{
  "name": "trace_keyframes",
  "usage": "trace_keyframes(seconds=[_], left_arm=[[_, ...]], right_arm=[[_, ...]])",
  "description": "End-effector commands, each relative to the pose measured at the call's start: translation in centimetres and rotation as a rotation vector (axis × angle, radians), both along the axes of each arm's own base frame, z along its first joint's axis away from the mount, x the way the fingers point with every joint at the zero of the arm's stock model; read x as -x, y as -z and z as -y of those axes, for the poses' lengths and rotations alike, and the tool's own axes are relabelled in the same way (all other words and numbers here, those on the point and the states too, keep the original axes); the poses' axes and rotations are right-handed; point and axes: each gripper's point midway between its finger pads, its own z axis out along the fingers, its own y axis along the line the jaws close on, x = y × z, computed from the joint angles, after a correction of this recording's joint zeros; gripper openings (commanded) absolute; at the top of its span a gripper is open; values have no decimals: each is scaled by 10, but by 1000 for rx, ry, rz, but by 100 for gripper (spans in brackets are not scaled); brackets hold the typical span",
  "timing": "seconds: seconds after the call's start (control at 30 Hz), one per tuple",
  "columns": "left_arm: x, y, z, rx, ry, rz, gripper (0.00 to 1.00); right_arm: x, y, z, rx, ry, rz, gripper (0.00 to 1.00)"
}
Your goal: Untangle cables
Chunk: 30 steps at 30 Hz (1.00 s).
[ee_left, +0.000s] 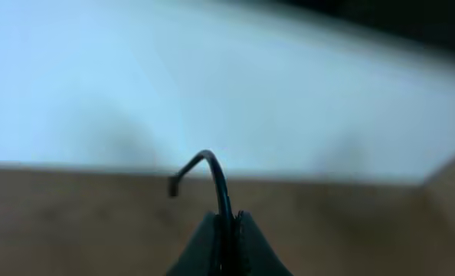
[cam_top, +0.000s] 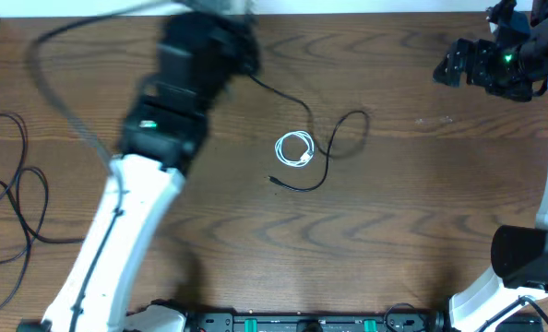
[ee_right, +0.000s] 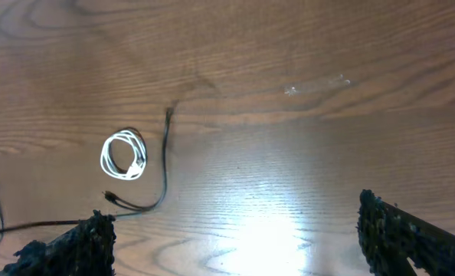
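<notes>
At the far edge of the worktop [cam_top: 422,203], left hand [ee_left: 229,224] pinched shut on a thin black cable [ee_left: 212,165], plug end arching up ahead of it. Trails from there over the wood grain to mid-worktop, curving just beside a small coiled white cable [cam_top: 294,148]. Right hand [ee_right: 234,218] at the far right corner, fingers [ee_right: 74,241] spread wide, gripping nothing. More black cables [cam_top: 16,198] sprawled along the left edge, well apart.

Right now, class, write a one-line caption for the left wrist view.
Left gripper shut on a thin black cable, its small plug end curling free above the brown wooden table.
</notes>
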Motion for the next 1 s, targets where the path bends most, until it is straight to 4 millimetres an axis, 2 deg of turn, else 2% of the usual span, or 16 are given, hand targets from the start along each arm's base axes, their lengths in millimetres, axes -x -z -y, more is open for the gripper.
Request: trace_keyframes(seconds=[0.0, 0.13, 0.27, 0.33, 0.43, 0.6, 0.77, 0.83, 0.97], left_arm=[[34, -93, -12, 158, 97, 184, 8], [55, -147, -34, 269, 105, 329, 8], [77, -197, -67, 282, 40, 529, 8], [84, -213, -92, 296, -45, 592, 8], [90, -226, -131, 300, -179, 657, 8], [91, -225, -193, 257, -373, 686, 8], [79, -209, -273, 231, -654, 690, 8], [63, -197, -302, 222, -723, 696, 8], [14, -167, -337, 210, -752, 712, 8]], right_arm=[[-3, 5, -2, 0, -19, -1, 99], [-5, 4, -2, 1, -19, 6, 99], [-5, 4, -2, 1, -19, 6, 99], [-5, 4, -2, 1, -20, 6, 99], [-5, 4, -1, 1, -20, 5, 99], [-6, 6, -1, 1, -19, 3, 99], [-8, 9, -1, -2, -17, -3, 99], [-9, 12, -2, -3, -17, -12, 99], [-12, 20, -4, -7, -20, -33, 99]])
